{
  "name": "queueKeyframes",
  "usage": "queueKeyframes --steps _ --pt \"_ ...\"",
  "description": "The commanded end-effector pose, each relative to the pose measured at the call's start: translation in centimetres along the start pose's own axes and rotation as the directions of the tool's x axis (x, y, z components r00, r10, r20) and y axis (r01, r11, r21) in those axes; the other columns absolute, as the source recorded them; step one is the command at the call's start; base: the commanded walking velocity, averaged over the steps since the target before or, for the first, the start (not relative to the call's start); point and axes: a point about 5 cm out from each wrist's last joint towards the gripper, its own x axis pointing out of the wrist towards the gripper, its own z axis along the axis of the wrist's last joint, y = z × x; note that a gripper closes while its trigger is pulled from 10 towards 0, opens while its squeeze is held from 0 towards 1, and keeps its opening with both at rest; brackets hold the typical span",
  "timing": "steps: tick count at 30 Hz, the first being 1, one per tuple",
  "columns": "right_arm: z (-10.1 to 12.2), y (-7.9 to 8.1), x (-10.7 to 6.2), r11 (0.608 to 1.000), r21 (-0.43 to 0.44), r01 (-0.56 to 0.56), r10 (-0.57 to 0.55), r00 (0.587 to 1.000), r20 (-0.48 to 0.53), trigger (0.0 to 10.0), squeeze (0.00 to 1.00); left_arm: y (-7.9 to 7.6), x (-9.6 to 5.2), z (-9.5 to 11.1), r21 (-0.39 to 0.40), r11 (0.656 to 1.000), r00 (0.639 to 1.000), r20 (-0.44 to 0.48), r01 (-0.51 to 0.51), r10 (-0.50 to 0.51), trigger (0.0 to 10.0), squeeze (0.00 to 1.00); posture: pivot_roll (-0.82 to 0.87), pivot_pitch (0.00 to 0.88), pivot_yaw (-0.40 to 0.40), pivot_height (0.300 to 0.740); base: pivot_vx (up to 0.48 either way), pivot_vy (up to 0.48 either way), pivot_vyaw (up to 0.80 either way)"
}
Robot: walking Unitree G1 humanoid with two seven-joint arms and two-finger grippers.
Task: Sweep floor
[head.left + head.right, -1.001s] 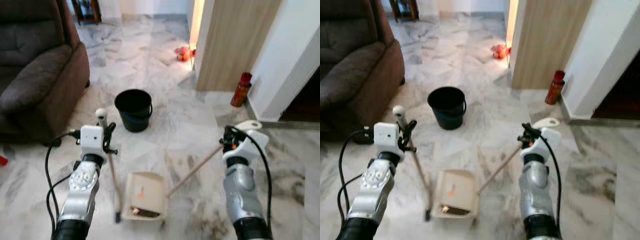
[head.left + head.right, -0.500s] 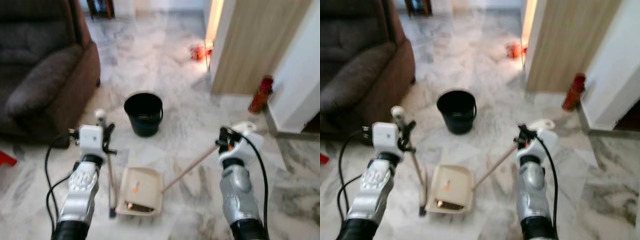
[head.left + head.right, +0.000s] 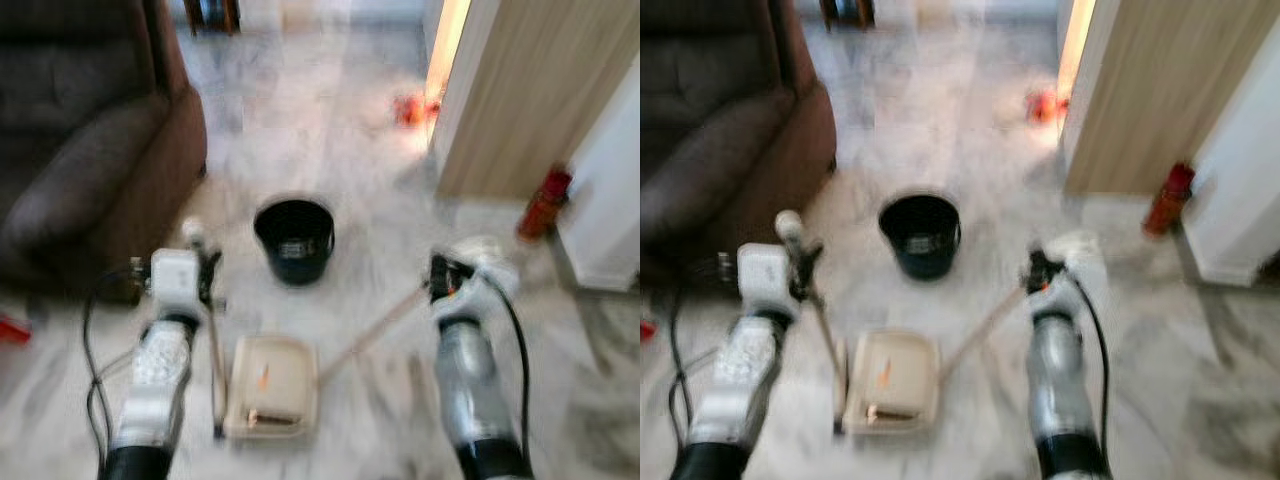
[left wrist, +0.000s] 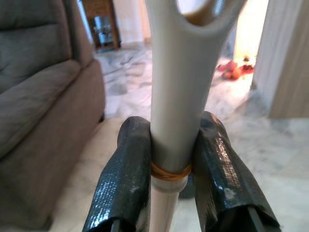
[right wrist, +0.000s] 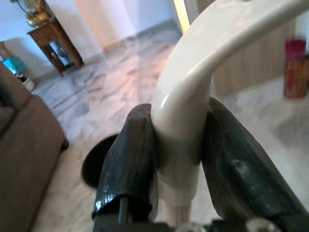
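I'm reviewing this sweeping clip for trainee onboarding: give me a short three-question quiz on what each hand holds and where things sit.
1. True or false: the left hand is shut on the broom handle.
2. What does the right hand grip? A) bucket B) dustpan handle C) red bottle
3. Fill in: the black bucket stands on the floor beyond the ____.

Key: 1 true; 2 B; 3 dustpan.
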Motion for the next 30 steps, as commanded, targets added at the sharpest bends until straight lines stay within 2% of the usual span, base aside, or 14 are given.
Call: queueKeyframes --steps 1,20,30 --pt "0.95 0.88 0.32 1.0 0.012 -0.023 0.022 0.999 0.046 10.0 0.0 0.17 0.16 0.93 0.005 1.0 0.999 0.047 0.001 -0.001 10.0 0.0 -0.01 0.082 -0.001 0.74 0.382 0.0 0.0" --pt "1.01 1.39 0.31 0.998 -0.009 -0.058 0.058 0.997 0.053 10.0 0.0 0.1 0.19 0.95 0.005 1.0 0.999 0.051 0.005 -0.005 10.0 0.0 -0.01 0.078 0.0 0.74 0.375 0.0 0.02" --pt "1.21 1.43 0.27 0.998 -0.014 -0.066 0.067 0.996 0.062 10.0 0.0 0.04 0.18 0.99 0.001 1.0 0.998 0.056 0.008 -0.008 10.0 0.0 -0.01 0.085 0.0 0.74 0.0 0.0 0.0"
